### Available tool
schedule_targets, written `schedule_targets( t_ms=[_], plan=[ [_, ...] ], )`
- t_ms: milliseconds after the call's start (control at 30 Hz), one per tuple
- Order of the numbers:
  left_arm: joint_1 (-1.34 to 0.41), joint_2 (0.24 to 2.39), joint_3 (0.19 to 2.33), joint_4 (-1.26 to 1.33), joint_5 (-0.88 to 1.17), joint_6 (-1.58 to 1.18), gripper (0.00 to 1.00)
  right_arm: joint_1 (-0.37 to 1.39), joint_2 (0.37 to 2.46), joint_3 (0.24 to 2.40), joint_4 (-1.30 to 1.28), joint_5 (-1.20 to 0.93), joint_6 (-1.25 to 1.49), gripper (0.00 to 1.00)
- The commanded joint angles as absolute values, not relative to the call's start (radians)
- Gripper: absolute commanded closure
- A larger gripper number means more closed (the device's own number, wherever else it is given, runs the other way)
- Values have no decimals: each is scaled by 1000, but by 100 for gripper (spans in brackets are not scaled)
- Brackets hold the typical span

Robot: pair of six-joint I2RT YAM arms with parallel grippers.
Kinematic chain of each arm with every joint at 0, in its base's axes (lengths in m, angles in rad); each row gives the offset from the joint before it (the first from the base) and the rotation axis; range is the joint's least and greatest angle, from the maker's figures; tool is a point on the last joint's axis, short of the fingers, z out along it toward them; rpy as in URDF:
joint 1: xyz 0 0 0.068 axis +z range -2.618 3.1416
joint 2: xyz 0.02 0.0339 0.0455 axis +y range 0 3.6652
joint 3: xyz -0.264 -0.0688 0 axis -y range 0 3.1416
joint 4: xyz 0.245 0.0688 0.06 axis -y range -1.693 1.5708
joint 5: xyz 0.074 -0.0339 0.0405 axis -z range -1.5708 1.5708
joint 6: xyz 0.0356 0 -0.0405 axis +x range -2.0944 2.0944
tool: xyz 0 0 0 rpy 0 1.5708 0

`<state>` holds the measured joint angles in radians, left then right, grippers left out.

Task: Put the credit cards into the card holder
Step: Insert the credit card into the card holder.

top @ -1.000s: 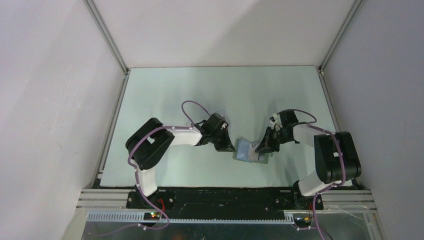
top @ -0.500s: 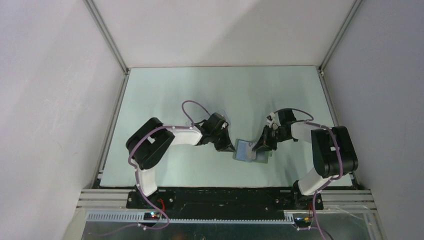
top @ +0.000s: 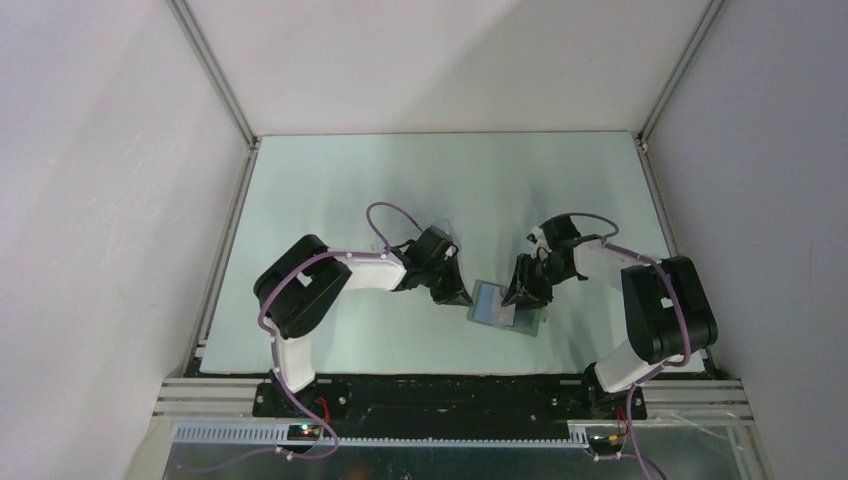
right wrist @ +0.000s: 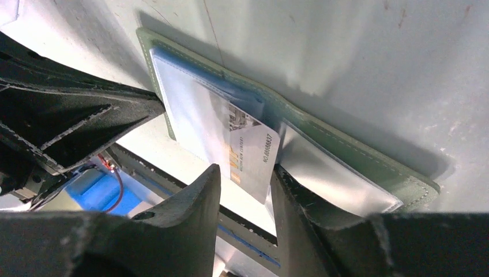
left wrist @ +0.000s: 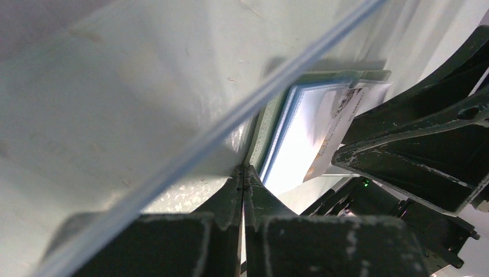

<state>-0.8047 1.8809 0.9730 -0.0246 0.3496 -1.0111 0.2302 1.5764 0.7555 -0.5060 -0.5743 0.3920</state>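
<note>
The left gripper (top: pixel 462 297) is clenched, its fingertips pressed together with nothing visible between them, touching the left edge of the card holder (top: pixel 497 305). The holder lies open and flat on the pale green table (top: pixel 400 190), near its front edge and between the two arms. A white printed credit card (right wrist: pixel 254 153) sticks partway out of the holder's light-blue inner pocket, and the right gripper (right wrist: pixel 245 172) is released, its fingers parted on either side of the card's free end.
</note>
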Motion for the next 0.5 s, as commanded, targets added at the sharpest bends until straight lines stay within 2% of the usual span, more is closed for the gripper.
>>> schedule_targets(
  t_ms=[0, 133, 467],
  plan=[
    [-816, 1912, 962, -108, 318, -979, 100, 263, 1572, 825, -559, -492, 401, 55],
    [-816, 1897, 956, -108, 318, -985, 100, 302, 1628, 871, -557, -509, 418, 52],
    [-816, 1838, 920, -117, 291, -1018, 100, 380, 1760, 994, -564, -622, 479, 51]
  ],
)
